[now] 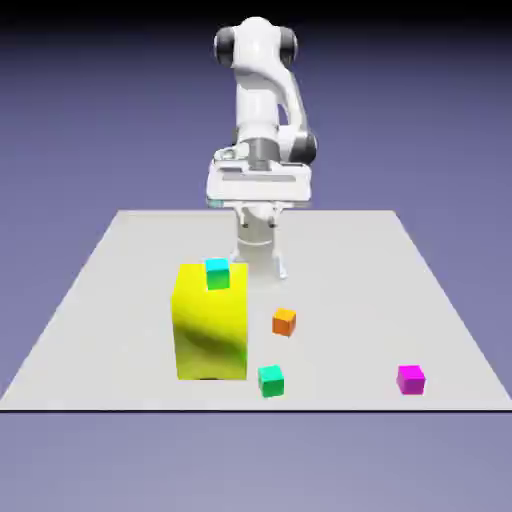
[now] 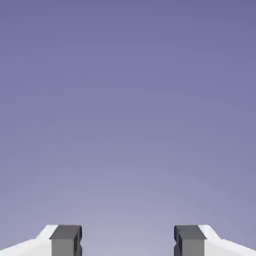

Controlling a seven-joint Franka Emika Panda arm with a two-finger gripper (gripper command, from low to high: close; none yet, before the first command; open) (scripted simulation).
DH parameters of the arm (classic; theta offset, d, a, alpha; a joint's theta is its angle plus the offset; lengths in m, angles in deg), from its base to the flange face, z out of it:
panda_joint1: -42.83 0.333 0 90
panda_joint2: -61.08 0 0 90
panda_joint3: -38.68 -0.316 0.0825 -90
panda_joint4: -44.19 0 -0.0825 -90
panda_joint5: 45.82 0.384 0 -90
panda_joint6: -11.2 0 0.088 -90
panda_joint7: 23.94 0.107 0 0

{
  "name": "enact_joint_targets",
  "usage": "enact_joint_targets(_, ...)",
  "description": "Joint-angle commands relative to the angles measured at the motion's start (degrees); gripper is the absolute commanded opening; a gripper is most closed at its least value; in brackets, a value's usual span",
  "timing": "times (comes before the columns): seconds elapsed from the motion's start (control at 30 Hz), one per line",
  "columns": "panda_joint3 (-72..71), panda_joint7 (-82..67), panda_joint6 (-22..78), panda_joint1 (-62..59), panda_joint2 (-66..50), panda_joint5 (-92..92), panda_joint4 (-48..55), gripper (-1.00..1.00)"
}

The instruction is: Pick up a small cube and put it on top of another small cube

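standing at the far edge of the table point(image 1: 340, 240), the white arm point(image 1: 258, 95) was the largest thing in the exterior view. next in size came the yellow block point(image 1: 212, 330), upright at the exterior view's left. the gripper point(image 1: 259, 222) was well apart from all the cubes; in the hand view its fingers stood wide open, with nothing between them, only the plain backdrop.

the rest were small cubes, and they seemed nearly equal in size. the magenta cube point(image 1: 411, 380), which was to be picked up, lay flat near the front edge, at the exterior view's right, and it stood alone. the cyan-topped cube point(image 1: 217, 274) showed at the top of the yellow block; from this view i could not tell if it rested there or behind. the green cube point(image 1: 271, 381) and the orange cube point(image 1: 284, 322) were between.

the magenta cube looked light and stiff, not fragile, perhaps a little slippery on its smooth sides. it would be best to take it by two opposite side faces, at middle height. one face pointed almost straight to the camera, and being a cube, it had no long axis.
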Motion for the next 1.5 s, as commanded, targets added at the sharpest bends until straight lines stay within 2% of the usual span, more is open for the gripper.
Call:
enact_joint_targets(0.0, -0.8, -0.5, 1.9, 0.5, -2.1, -1.2, 1.8, 0.0)
enact_joint_targets(1.2, -28.9, -19.5, 71.5, 18.9, -76.8, -44.5, 67.1, 0.0)
enact_joint_targets(1.27, -29.5, -19.9, 72.9, 19.3, -78.4, -45.4, 68.5, 0.0)
enact_joint_targets(1.37, -27.0, -17.7, 66.7, 17.9, -82.2, -48.7, 65.5, 0.0)
enact_joint_targets(1.4, -27.0, -17.7, 66.7, 17.9, -82.2, -48.7, 65.5, -1.0)
enact_joint_targets(1.47, -28.0, -18.6, 69.1, 18.4, -80.7, -47.4, 66.7, -1.0)
